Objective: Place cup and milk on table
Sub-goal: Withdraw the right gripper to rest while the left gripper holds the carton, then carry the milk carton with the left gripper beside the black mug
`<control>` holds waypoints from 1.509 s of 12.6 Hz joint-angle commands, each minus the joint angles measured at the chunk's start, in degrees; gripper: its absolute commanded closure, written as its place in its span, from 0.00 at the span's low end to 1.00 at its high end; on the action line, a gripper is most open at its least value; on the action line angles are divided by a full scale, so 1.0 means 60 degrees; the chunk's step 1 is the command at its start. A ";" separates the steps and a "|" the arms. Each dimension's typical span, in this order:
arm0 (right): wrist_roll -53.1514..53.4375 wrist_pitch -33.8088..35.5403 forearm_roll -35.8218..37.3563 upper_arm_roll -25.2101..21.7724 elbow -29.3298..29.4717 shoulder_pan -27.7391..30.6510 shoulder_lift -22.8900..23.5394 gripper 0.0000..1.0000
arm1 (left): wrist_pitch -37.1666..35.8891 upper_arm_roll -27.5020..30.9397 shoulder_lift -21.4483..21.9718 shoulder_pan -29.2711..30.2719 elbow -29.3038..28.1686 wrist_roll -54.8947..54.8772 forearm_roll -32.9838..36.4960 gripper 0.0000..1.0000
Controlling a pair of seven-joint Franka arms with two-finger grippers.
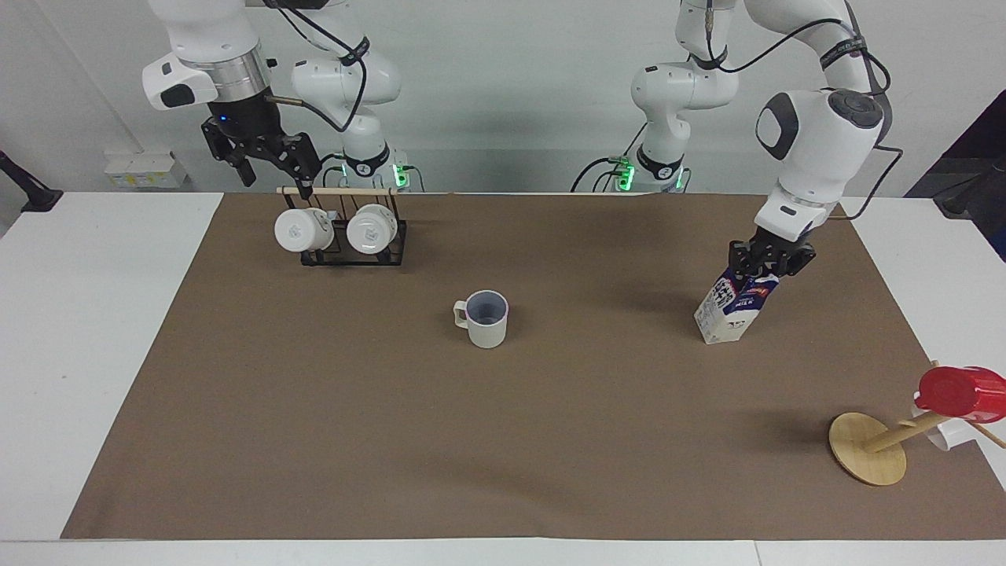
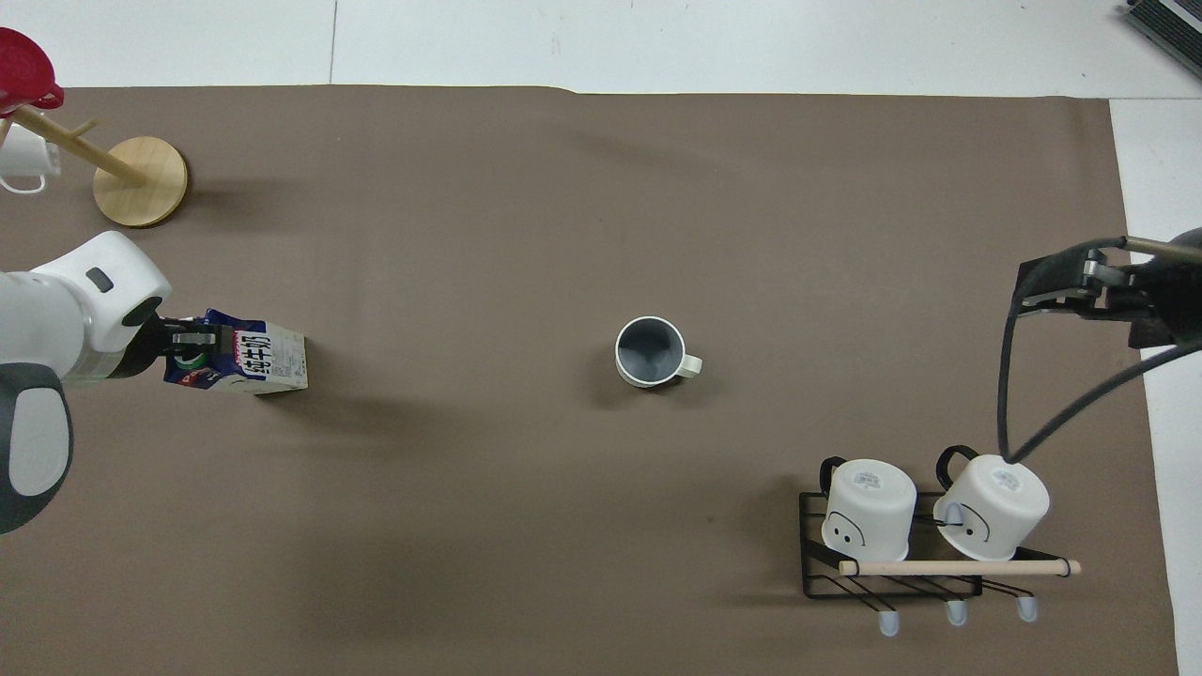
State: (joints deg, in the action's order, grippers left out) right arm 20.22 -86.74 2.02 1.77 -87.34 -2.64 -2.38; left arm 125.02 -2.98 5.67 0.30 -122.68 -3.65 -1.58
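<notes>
My left gripper (image 1: 769, 263) was closing its jaws around the top of the milk (image 1: 735, 308), which stood upright on the table (image 1: 110, 259) toward the left arm's end, only its base touching the mat. The cup (image 1: 485, 317) stood upright mid-mat, mouth up, handle pointing toward the right arm's end, looking already placed. My right gripper (image 1: 271, 167) hung with jaws spread wide and nothing in them, over the wire rack (image 1: 354, 245) holding two white mugs (image 1: 301, 229), waiting. A red cup (image 1: 960, 391) hung on a wooden stand (image 1: 868, 448).
</notes>
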 commanded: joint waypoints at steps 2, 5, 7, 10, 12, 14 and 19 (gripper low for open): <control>-0.1141 0.0130 -0.0160 0.0041 0.0172 0.0103 0.0148 0.00 | -0.0021 -0.0031 0.0096 0.0052 -0.0091 -0.0035 0.0000 0.56; -0.1172 0.0174 -0.0160 0.0041 0.0070 0.0103 0.0076 0.00 | -0.0530 -0.0060 -0.0226 -0.0137 0.0741 0.0590 -0.0088 0.55; -0.1187 0.0145 -0.0160 0.0041 0.0011 0.0103 0.0031 0.00 | -0.0870 -0.0060 -0.0504 -0.0852 0.1328 0.1599 -0.0103 0.55; -0.1187 0.0145 -0.0160 0.0041 -0.0048 0.0103 0.0016 0.00 | -0.0798 -0.0060 -0.0783 -0.2111 0.1769 0.3299 -0.0132 0.54; -0.1172 0.0174 -0.0175 0.0041 -0.0048 0.0103 0.0016 0.00 | -0.0710 -0.0060 -0.0783 -0.3049 0.1770 0.4106 -0.0147 0.54; -0.1172 0.0189 -0.0175 0.0041 -0.0048 0.0103 0.0016 0.00 | -0.0578 -0.0060 -0.0870 -0.3753 0.2003 0.4766 -0.0147 0.53; -0.1069 0.0174 -0.0204 0.0041 -0.0048 0.0103 0.0016 0.00 | -0.0213 -0.0046 -0.2130 -0.4752 0.2766 0.5575 -0.0030 0.53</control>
State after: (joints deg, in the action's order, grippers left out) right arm 14.95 -86.25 1.87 1.81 -87.45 -2.65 -2.08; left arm 122.49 -4.39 -3.77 -26.61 -108.56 28.79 -1.89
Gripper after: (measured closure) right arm 0.000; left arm 0.524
